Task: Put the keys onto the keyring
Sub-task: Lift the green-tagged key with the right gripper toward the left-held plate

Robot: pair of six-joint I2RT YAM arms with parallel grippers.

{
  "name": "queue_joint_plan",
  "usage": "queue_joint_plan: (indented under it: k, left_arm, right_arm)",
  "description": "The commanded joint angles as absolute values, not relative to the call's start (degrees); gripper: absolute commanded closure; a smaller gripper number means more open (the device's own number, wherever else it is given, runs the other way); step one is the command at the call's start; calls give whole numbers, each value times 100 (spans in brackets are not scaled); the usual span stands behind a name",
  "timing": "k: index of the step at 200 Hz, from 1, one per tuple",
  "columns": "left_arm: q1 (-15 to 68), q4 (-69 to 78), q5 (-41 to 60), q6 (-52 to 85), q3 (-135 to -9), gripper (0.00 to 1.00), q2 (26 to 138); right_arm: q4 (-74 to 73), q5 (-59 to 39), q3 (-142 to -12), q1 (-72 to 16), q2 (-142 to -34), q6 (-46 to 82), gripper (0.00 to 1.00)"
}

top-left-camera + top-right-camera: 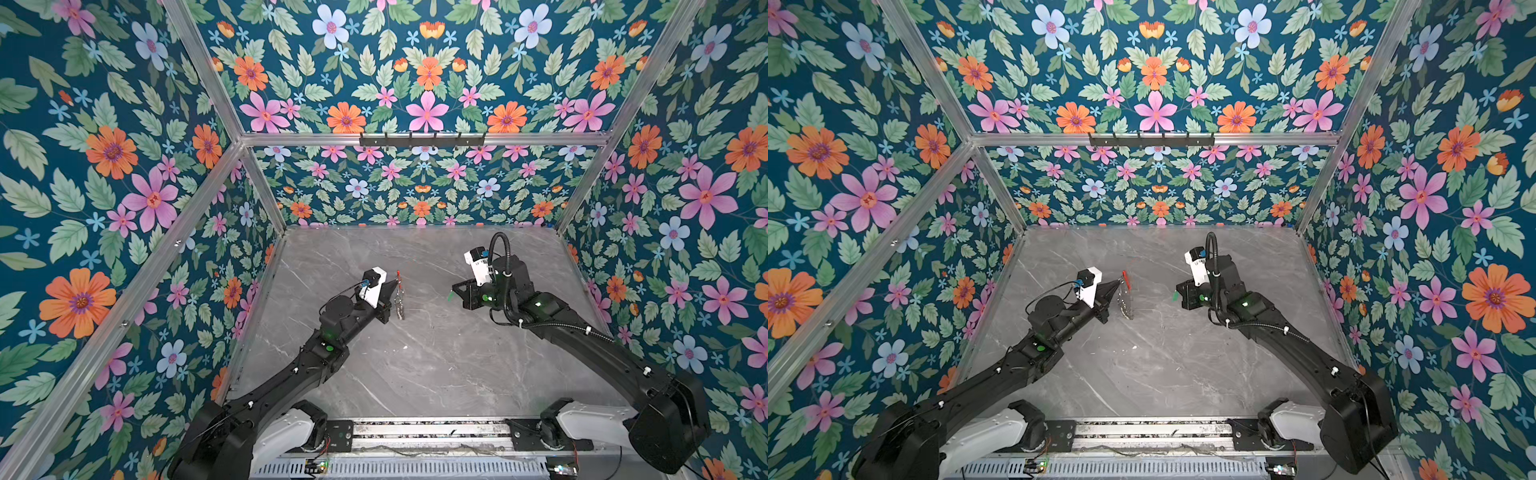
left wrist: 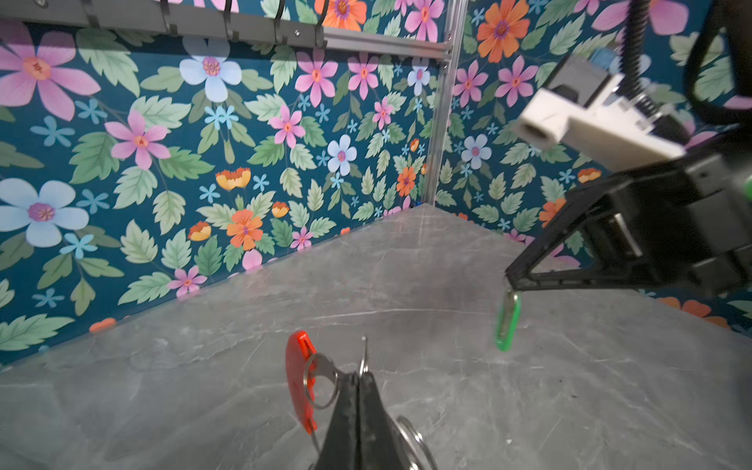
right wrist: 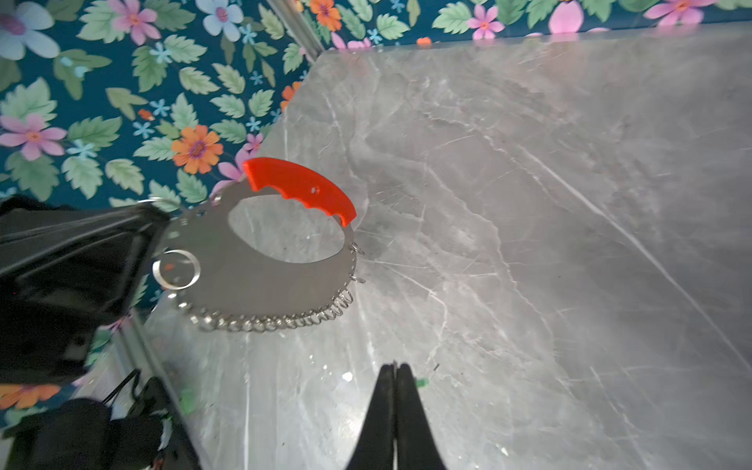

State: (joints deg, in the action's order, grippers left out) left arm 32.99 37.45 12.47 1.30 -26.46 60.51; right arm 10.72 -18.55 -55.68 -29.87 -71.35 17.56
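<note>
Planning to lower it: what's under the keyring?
Only bare grey table shows below the keyring, held edge-up in the left gripper. Its looped rim hangs well clear of the table.

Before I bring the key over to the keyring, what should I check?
1. The left hand is shut on the keyring: ok.
2. The right hand is shut on the key, green head dangling: ok.
3. Gap between key and keyring: ok.
4. The silver loops visible from the right wrist: ok.
5. Which loop can take the key: cannot tell.
6. Key threaded on: not ok.
</note>
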Motion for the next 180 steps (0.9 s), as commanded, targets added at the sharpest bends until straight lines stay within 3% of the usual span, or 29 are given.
queue_joint_plan:
  k: [1,45,117,180]
  left_arm:
    - [3296,4165,1206,186,-2610,100,6180]
    - [3296,5237,1744,439,-2447,100,6839]
    - [3321,7025,1710,1108,-1720,100,7698]
    - [3323,8118,2204,1669,-1499,100,8400]
  right_arm:
    - [843,-2790,-5559,-2986,-7009,1873,100]
    - [-38,-3842,-5154,-3013,-6848,2574,100]
    - [394,-3050,-5365,-3470,-7185,2646,100]
    - [572,-3112,-5889,-3523,-7901,2470,100]
